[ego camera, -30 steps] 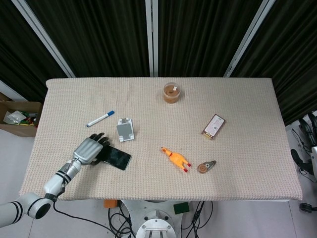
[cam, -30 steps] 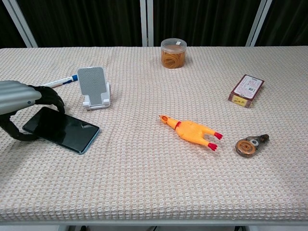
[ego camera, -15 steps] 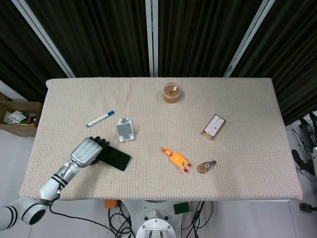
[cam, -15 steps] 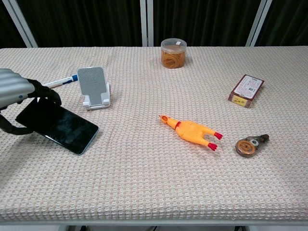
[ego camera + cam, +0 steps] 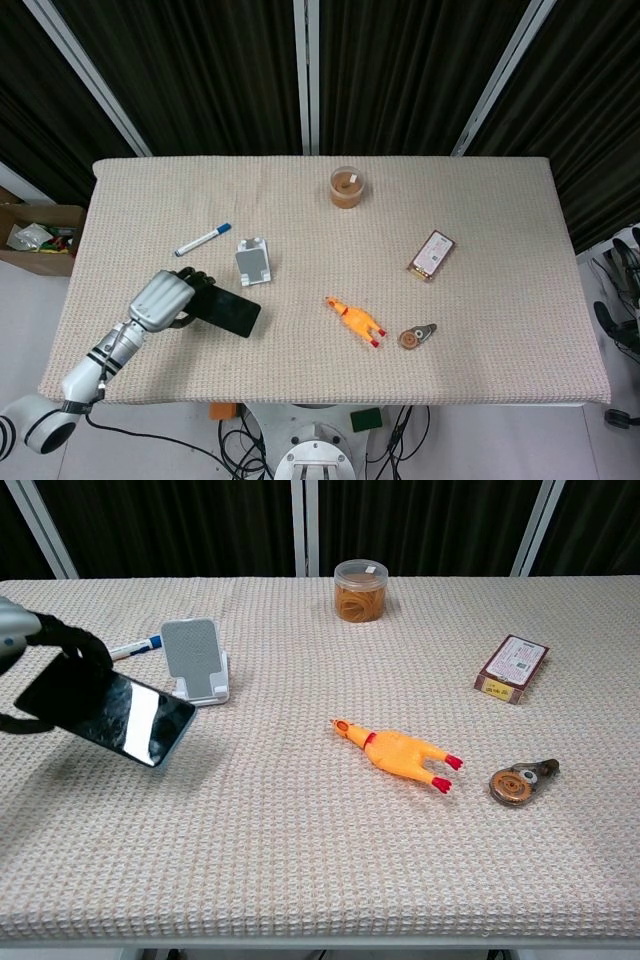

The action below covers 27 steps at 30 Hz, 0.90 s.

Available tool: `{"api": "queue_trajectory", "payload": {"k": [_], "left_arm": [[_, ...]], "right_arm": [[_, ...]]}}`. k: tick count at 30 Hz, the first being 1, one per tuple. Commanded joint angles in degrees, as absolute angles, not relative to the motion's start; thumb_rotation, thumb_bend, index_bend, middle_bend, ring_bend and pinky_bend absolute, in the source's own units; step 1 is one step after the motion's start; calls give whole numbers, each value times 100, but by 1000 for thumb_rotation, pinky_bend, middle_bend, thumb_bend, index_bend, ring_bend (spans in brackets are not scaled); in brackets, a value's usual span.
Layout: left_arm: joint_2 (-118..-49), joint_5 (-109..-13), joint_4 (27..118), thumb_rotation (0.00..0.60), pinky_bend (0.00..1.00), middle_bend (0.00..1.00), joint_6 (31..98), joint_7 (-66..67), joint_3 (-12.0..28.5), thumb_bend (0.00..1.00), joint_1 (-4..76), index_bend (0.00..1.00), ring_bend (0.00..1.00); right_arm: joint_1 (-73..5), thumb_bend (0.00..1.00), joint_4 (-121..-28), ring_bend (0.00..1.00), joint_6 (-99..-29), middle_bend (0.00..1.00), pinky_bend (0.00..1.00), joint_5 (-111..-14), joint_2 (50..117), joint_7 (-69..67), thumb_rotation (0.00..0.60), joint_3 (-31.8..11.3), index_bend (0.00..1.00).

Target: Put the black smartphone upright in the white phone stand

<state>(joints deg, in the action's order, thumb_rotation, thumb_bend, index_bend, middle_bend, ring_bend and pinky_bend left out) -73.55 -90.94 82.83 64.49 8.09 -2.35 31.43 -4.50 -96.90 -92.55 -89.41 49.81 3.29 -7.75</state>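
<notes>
Chest view showed the near edge of the cloth-covered table [image 5: 320, 880] bare, and just beyond it, at far left, the black smartphone [image 5: 108, 715] lifted clear of the cloth, tilted with its screen catching light and a shadow beneath it. A second earlier it had lain flat on the table under the fingers; half a second earlier its left end had begun to rise; now the whole phone hung in the air, so the pickup looked done and the carry to the stand could begin. The left hand [image 5: 160, 298] was clamped on the phone's left end, dark fingers [image 5: 70, 640] curled over the top edge, thumb side hidden below. The right hand was visible only in the head view, at the far right edge. Level with the phone toward the centre lay a yellow rubber chicken [image 5: 395, 752], and right of it a small tape dispenser [image 5: 520, 780]. Slightly further back, just beyond and right of the phone, stood the white phone stand [image 5: 196, 662], empty, with its cradle facing the robot. A blue marker [image 5: 203, 240] lay behind it to the left, a small brown box [image 5: 514, 667] sat at the right, and a jar of rubber bands [image 5: 361, 590] stood farthest away near the back edge.
</notes>
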Motion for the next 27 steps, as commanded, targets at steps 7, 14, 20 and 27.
{"api": "queue_trajectory", "payload": {"k": [7, 14, 20, 27], "left_arm": [[-6317, -9401, 8593, 600, 659, 740, 7083, 2765, 389, 310, 3334, 763, 568], [-6058, -10443, 8304, 600, 653, 748, 7069, 4664, 578, 311, 3869, 769, 571], [-6096, -11492, 8225, 600, 652, 749, 6817, 5328, 450, 310, 4370, 770, 572], [-6625, -11935, 7903, 600, 647, 751, 6058, 5279, 406, 311, 5035, 770, 572]], "right_arm": [[-439, 327, -9659, 0, -9284, 0, 0, -8922, 5044, 311, 600, -782, 0], [-430, 327, -9638, 0, -9298, 0, 0, -8914, 5123, 334, 600, -778, 0], [-412, 327, -9564, 0, -9298, 0, 0, -8847, 5170, 284, 600, -788, 0], [-426, 327, -9461, 0, -9250, 0, 0, -8881, 5301, 218, 600, -746, 0]]}}
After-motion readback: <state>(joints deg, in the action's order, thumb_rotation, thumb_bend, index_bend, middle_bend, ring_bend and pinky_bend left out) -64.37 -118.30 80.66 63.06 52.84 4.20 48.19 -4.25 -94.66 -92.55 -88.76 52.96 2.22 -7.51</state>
